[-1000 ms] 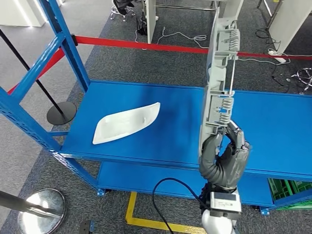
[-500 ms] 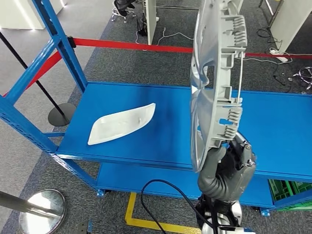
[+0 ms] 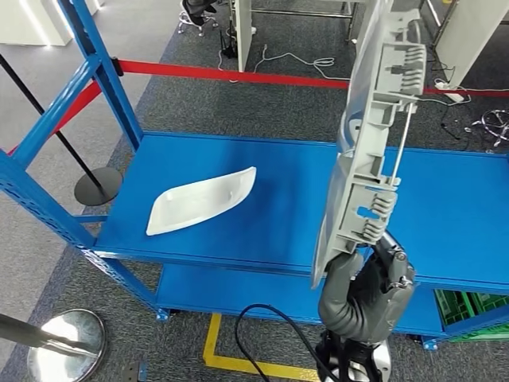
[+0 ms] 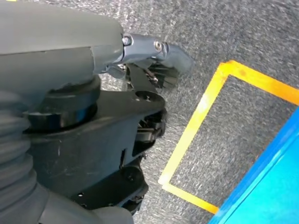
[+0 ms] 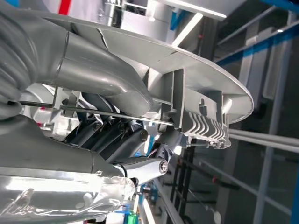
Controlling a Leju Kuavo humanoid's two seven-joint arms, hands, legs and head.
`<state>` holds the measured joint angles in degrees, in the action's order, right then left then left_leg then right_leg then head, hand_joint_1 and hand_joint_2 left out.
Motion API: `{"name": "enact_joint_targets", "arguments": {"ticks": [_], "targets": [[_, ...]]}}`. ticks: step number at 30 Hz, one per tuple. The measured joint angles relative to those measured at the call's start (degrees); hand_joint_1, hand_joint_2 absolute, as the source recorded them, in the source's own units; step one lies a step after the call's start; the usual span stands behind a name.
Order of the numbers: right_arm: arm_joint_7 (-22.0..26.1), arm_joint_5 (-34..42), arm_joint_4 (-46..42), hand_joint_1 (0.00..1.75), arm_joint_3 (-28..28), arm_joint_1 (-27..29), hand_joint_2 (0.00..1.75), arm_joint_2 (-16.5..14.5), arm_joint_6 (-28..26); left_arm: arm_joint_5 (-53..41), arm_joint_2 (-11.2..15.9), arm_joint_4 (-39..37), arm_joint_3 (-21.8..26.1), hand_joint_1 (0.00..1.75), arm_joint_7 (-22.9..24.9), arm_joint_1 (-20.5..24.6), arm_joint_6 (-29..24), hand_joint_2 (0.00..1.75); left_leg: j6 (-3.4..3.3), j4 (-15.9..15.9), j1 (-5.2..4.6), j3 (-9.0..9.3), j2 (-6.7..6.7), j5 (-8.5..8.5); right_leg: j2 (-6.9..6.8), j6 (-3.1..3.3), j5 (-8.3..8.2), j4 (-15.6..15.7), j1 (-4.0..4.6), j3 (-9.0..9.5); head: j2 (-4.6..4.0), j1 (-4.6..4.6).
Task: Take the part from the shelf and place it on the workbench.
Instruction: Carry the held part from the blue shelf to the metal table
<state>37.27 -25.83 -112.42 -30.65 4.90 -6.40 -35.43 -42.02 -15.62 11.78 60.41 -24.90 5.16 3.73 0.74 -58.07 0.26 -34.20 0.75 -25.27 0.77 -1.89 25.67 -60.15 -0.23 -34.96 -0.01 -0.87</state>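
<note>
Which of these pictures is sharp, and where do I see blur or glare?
Head view: mostly sharp, even light; glare on the round metal base on the floor. Left wrist view: the carpet and yellow line are fairly sharp; the left hand is dark. Right wrist view: the grey part in the right hand is fairly clear; the background is blurred, with bright lights.

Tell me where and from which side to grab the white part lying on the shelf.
Grip the white part across its narrow middle, coming straight down from above. It lies flat on the blue shelf, long and slim, tapering to a point at its right end, so the middle probably balances best. The right robot hand already holds the grey part; the left robot hand holds nothing.
</note>
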Motion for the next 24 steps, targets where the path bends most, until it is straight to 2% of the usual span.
{"name": "enact_joint_targets", "arguments": {"ticks": [2,5,6,7,8,10,12,15,17,18,20,21,22,23,24], "targets": [[-0.4,0.0,0.0,1.75,-0.1,0.2,1.75,0.2,0.0,0.0,-0.1,0.0,0.0,0.0,0.2,-0.1,0.0,1.75,-0.61,0.3,0.21,0.16,-0.03,0.21,-0.17,-0.64,1.57,-2.1,-0.08,-0.93,0.0,-0.23],[-0.6,0.0,0.0,1.75,-0.2,0.3,1.75,0.5,0.0,0.0,-0.1,0.0,0.0,0.0,0.4,-0.1,0.0,1.75,-0.99,0.4,0.26,0.23,-0.08,0.23,-0.29,-1.21,6.49,-12.1,-0.2,-5.46,0.0,-0.49],[-0.6,0.0,0.0,1.75,-0.2,0.4,1.75,0.6,0.0,0.0,-0.1,0.0,0.0,0.0,0.5,-0.1,0.0,1.75,-1.0,0.4,0.27,0.25,-0.08,0.23,-0.3,-1.33,7.11,-14.6,-0.24,-6.65,-0.01,-0.48],[-0.6,0.0,0.1,1.75,-0.2,0.4,1.75,0.7,0.0,0.0,-0.1,0.0,0.0,0.0,0.5,-0.2,0.0,1.75,-0.99,0.4,0.29,0.3,-0.07,0.21,-0.3,-1.44,6.65,-15.1,-0.3,-6.95,-0.01,-0.5],[-0.6,0.0,0.1,1.75,-0.2,0.4,1.75,0.8,0.0,0.0,-0.1,0.0,0.0,0.0,0.6,-0.2,0.0,1.75,-0.92,0.4,0.35,0.4,-0.02,0.16,-0.32,-1.5,5.19,-13.4,-0.39,-6.15,-0.01,-0.49],[-0.6,0.0,0.1,1.75,-0.4,0.4,1.75,0.9,0.0,0.0,-0.1,0.0,0.0,0.0,0.6,-0.2,0.0,1.75,-0.53,0.3,0.42,0.66,0.09,-0.05,-0.37,-1.67,1.63,-6.1,-0.56,-2.5,0.0,-0.54],[-0.6,0.0,0.1,1.75,-0.5,0.4,1.75,0.9,0.0,0.0,-0.1,0.0,0.0,0.0,0.6,-0.2,0.0,1.75,0.1,0.0,0.23,0.66,0.19,-0.22,-0.22,-1.2,0.19,-1.0,-0.62,0.07,-0.01,-0.49],[-0.6,0.0,0.1,1.75,-0.6,0.5,1.75,1.0,0.0,0.0,-0.1,0.0,0.0,0.0,0.6,-0.2,0.0,1.75,0.97,0.2,0.19,0.52,0.18,-0.05,0.02,0.17,0.1,-0.2,-0.46,0.25,0.0,-0.26],[-0.7,0.0,0.1,1.75,-0.6,0.4,1.75,1.0,0.0,0.0,-0.1,0.0,0.0,0.0,0.6,-0.1,0.0,1.75,1.49,-1.4,0.29,-0.22,0.02,-1.33,-0.06,0.95,-0.04,-0.1,-0.52,0.26,0.0,-0.12],[-0.6,0.0,0.1,1.75,-0.6,0.4,1.75,1.0,0.0,0.0,-0.1,0.0,0.0,0.0,0.6,-0.1,0.0,1.75,1.71,-3.9,0.3,-1.39,-0.06,-2.85,-0.13,1.25,-0.07,0.0,-0.58,0.28,0.0,0.0],[-0.6,0.0,0.1,1.75,-0.7,0.4,1.75,1.0,0.0,0.0,0.0,0.0,0.0,0.0,0.6,-0.1,0.0,1.75,1.93,-11.5,0.28,-5.0,-0.11,-6.36,-0.22,1.59,-0.07,0.0,-0.52,0.2,0.01,0.19],[-0.7,0.0,0.1,1.75,-0.7,0.4,1.75,1.0,0.0,0.0,0.0,0.0,0.0,0.0,0.6,-0.2,0.0,1.75,1.93,-14.5,0.28,-6.5,-0.11,-7.28,-0.23,1.65,-0.07,0.0,-0.47,0.18,0.01,0.19],[-0.7,0.0,0.1,1.75,-0.7,0.4,1.75,1.0,0.0,0.0,0.0,0.0,0.0,0.0,0.6,-0.2,0.0,1.75,1.84,-15.7,0.27,-7.18,-0.11,-7.12,-0.21,1.69,-0.07,0.0,-0.43,0.17,0.0,0.2],[-0.7,0.0,0.1,1.75,-0.7,0.5,1.75,1.0,0.0,0.0,0.0,0.0,0.0,0.0,0.6,-0.2,0.0,1.75,1.69,-14.9,0.26,-6.81,-0.11,-5.91,-0.16,1.7,-0.07,0.0,-0.41,0.21,0.0,0.2],[-0.7,0.0,0.1,1.75,-0.7,0.4,1.75,1.0,0.0,0.0,0.0,0.0,0.0,0.0,0.6,-0.2,0.0,1.75,1.47,-12.1,0.25,-5.47,-0.11,-4.02,-0.11,1.68,-0.06,0.0,-0.4,0.27,0.0,0.21]]}}
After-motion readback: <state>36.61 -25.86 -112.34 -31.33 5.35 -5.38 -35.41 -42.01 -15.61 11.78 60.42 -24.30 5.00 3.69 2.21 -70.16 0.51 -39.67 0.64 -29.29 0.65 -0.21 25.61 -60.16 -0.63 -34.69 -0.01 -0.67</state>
